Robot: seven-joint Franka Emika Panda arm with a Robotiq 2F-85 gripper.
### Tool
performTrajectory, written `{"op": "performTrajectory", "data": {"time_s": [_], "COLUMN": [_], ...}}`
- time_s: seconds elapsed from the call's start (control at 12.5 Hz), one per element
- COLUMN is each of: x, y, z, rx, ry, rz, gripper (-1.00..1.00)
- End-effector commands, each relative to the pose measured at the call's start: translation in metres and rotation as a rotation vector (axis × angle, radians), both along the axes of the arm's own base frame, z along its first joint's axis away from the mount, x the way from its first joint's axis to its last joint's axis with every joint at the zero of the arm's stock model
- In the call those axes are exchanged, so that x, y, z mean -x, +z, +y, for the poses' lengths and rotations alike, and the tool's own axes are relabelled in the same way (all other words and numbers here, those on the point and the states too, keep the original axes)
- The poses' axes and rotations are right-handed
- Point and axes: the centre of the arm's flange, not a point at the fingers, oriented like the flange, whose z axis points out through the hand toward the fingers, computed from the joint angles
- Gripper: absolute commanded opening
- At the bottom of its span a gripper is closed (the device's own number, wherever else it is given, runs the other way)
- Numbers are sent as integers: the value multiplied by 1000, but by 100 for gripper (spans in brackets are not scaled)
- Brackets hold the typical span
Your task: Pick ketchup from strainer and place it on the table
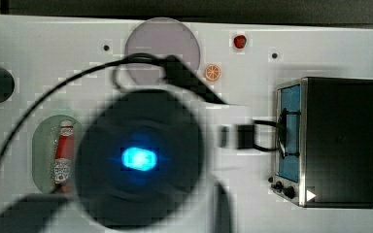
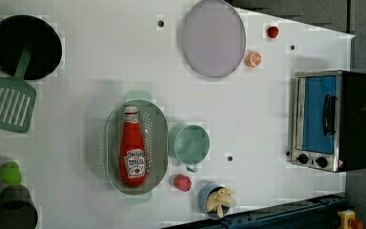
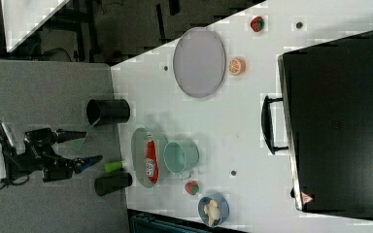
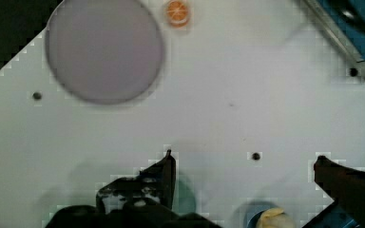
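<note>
Gripper (image 3: 81, 147) wide open, well apart from ketchup (image 3: 150, 158) in strainer (image 3: 138, 160).

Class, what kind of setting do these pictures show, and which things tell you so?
Probably a lab bench set up as a toy kitchen: a large white tabletop with a small silver-and-black toaster oven, a red ketchup bottle lying in a pale mint-green plastic strainer, and a black robot gripper.

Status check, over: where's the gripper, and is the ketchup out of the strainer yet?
Gripper open, holding nothing, above the table. Ketchup lying in the strainer, untouched. Green bowl right beside the strainer; nothing on top of the bottle.
</note>
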Motion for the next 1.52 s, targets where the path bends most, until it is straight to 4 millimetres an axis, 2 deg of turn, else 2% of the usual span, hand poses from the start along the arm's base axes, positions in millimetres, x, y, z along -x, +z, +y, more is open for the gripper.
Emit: {"op": "performTrajectory", "data": {"time_s": [0.08,0.32,0.48,0.64,0.8,1.04,1.36,1.52], "x": [1,17,31,44,55,68,88,96], "y": [-55,-75,-97,-126,-163,-225,-305,-335], "z": [117,197,244,282,309,327,322,325], "rx": [11,12,0,-23,-58,-94,-92,-129], "ry": [187,343,439,519,574,623,649,655], "rz": [98,83,91,96,85,37,8,5], "gripper": [100,100,100,100,100,100,100,100]}}
